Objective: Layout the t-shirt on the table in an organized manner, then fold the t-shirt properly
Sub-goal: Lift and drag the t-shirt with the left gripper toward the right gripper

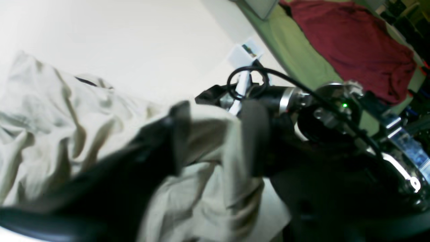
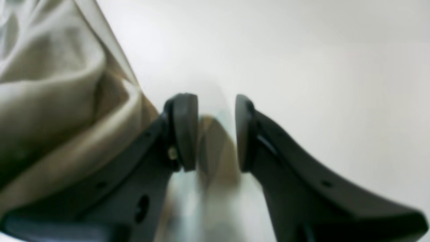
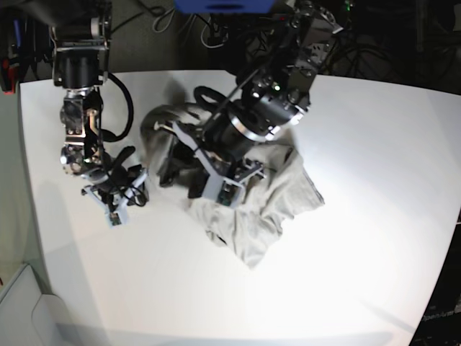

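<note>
The t-shirt point(image 3: 270, 209) is light grey-beige and lies crumpled in a heap at the middle of the white table point(image 3: 346, 274). My left gripper point(image 3: 220, 184) is raised over the near-left side of the heap. In the left wrist view its fingers stand apart, and a fold of the t-shirt point(image 1: 50, 117) lies loosely between them at the left gripper point(image 1: 218, 112). My right gripper point(image 3: 119, 205) hovers low over bare table to the left of the heap. The right gripper point(image 2: 216, 131) is open with only a blurred beige streak between its pads. The t-shirt point(image 2: 50, 84) rises to its left.
Past the table's edge the left wrist view shows a green surface point(image 1: 295, 60) with a dark red cloth point(image 1: 352, 43) on it. A black cable loop point(image 1: 248, 80) hangs off the left arm. Cables and dark equipment point(image 3: 216, 29) crowd the table's far side.
</note>
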